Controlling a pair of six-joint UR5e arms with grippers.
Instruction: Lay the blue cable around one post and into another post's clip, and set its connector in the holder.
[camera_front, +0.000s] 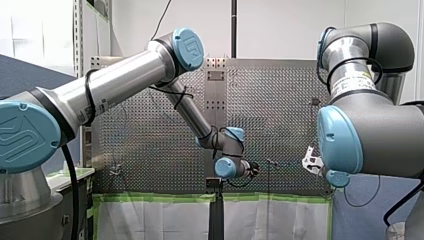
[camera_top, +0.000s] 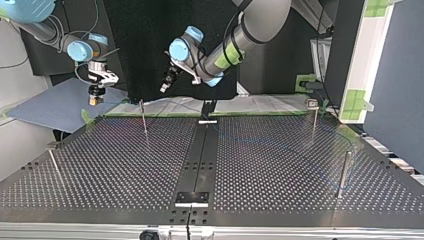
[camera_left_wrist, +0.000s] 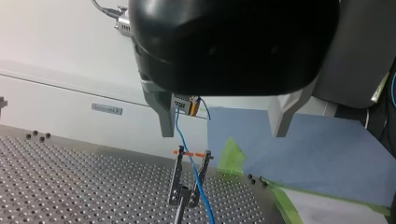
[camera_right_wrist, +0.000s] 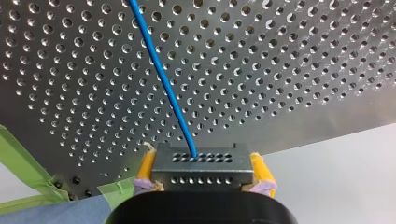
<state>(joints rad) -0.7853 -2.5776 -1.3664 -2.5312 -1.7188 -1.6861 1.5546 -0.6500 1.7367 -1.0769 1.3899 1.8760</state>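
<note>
Working over a perforated table (camera_top: 280, 165) with slim posts (camera_top: 344, 172) standing well apart on it; reaching in from the top view's upper edge with my left arm (camera_top: 260, 20) at the right and my right arm (camera_top: 45, 32) at the left. Shows my left gripper (camera_left_wrist: 222, 135) spread wide and holding nothing, aimed past the clip post (camera_left_wrist: 182, 196) at my right gripper (camera_top: 95, 99); shows that one clenched on the dark connector (camera_right_wrist: 201, 167) between yellow pads (camera_right_wrist: 145, 169), off the table's corner above a blue mat (camera_left_wrist: 317, 158).

Judging the step in hand as seating the blue cable (camera_left_wrist: 187, 147) in the clip post: appears to drop from the connector down between the prongs (camera_left_wrist: 177, 175), under an orange crossbar (camera_left_wrist: 194, 153); cannot tell whether fully seated. To do it well: hold the pull in line with the slot, not across it; keep tension gentle enough not to bend the slim post; bring the open fingers (camera_left_wrist: 163, 119) down astride the cable just beside the prongs, centred, before closing; avoid twisting the connector, so as not to roll the cable out.

Grips the connector with its long axis across the grasp, pad to pad; turns its cable face away from the wrist, toward the table; sends the cable from the middle of that face straight out over the perforations. Cannot pick out the holder with any certainty.
</note>
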